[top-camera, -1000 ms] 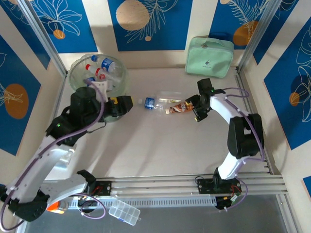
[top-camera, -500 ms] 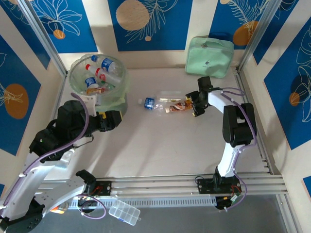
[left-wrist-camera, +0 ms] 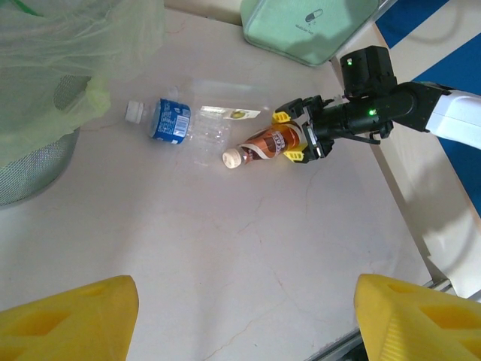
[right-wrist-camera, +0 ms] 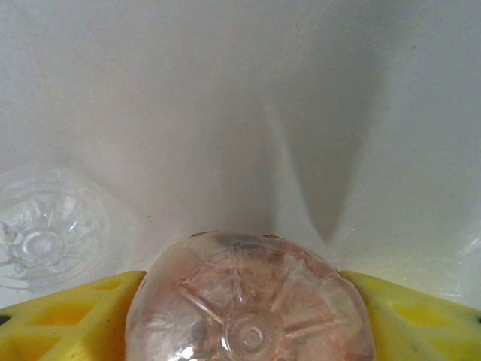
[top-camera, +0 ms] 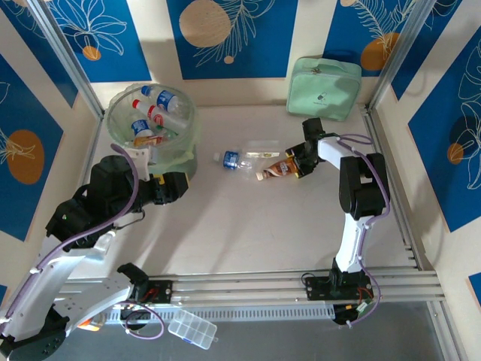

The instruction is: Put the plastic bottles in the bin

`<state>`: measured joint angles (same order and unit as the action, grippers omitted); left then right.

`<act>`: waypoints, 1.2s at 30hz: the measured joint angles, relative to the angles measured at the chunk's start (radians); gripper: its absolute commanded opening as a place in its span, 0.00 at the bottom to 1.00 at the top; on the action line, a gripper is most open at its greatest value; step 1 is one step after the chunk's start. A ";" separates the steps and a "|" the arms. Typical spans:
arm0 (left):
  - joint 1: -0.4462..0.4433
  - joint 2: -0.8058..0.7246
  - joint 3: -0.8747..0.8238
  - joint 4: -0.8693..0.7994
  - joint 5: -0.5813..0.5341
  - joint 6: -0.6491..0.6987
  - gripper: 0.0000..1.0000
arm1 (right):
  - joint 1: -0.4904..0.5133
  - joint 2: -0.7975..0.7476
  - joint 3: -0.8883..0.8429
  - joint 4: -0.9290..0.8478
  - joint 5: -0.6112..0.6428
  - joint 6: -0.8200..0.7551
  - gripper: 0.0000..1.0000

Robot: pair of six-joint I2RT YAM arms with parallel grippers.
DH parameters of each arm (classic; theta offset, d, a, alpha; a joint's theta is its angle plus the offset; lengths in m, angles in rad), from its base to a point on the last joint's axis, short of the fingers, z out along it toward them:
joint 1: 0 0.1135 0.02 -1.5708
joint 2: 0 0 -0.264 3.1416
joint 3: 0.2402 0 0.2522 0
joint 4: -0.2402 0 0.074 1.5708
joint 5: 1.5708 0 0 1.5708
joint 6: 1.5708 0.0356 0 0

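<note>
Pale, stone-patterned tabletop (top-camera: 248,226) from above: the round translucent bin (top-camera: 124,143), lined with a thin crinkled bag, already holds several plastic bottles (top-camera: 159,101). At least 2 lie outside, a blue-labelled bottle (top-camera: 231,159) and a brown-labelled bottle (top-camera: 276,170), the latter clamped in the right gripper (top-camera: 294,165).

Left wrist: the left gripper (left-wrist-camera: 244,316) has its yellow fingers wide apart, holding nothing.

Right wrist: a star-moulded bottle base sits between both pads; beside it, possibly a 3rd, clear bottle (right-wrist-camera: 45,237).
</note>
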<state>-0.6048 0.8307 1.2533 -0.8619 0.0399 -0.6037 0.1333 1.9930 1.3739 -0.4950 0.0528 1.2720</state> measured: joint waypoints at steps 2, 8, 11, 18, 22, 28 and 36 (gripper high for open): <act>0.000 0.007 0.000 0.000 0.000 0.000 0.75 | 0.000 -0.010 -0.008 -0.003 0.000 -0.008 0.57; 0.000 0.060 0.000 0.000 0.001 0.012 0.76 | 0.007 -0.114 -0.093 -0.026 0.007 -0.032 0.56; 0.000 0.098 0.000 0.001 0.005 0.024 0.79 | 0.025 -0.192 -0.139 -0.030 0.015 -0.049 0.56; 0.000 0.159 0.000 0.024 0.045 0.037 0.83 | 0.081 -0.384 -0.234 -0.042 0.023 -0.095 0.56; -0.006 0.211 0.000 0.048 0.079 0.038 0.86 | 0.104 -0.504 -0.314 -0.030 -0.005 -0.132 0.56; -0.037 0.307 0.013 0.070 0.135 0.061 0.88 | 0.133 -0.668 -0.394 -0.002 -0.097 -0.203 0.56; -0.131 0.435 0.121 0.076 0.224 0.102 0.89 | 0.217 -0.837 -0.387 0.006 -0.196 -0.362 0.56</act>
<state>-0.7357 1.2652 1.3743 -0.7856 0.2638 -0.5014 0.3508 1.1561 0.9867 -0.4892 -0.1436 0.9096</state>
